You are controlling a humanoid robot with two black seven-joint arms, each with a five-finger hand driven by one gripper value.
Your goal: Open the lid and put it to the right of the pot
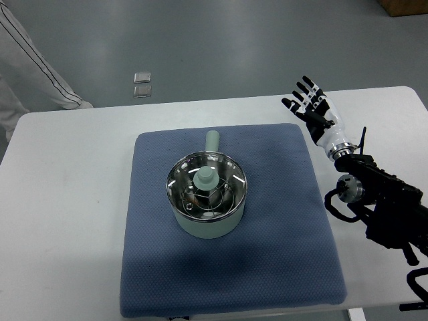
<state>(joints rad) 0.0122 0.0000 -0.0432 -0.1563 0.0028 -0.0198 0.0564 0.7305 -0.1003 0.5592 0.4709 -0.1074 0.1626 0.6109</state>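
White table [67, 200] under grey flooring carries a blue mat [281, 254], and at its centre you have the pale green pot [207, 224] with the glass lid [206, 187] still seated on it, knob up, handle pointing away from the robot. Your right hand [313, 107] sits well apart from the pot, past the mat's far right corner, fingers spread and holding nothing. Note a person's trouser leg [30, 67] at top left, beyond the table.
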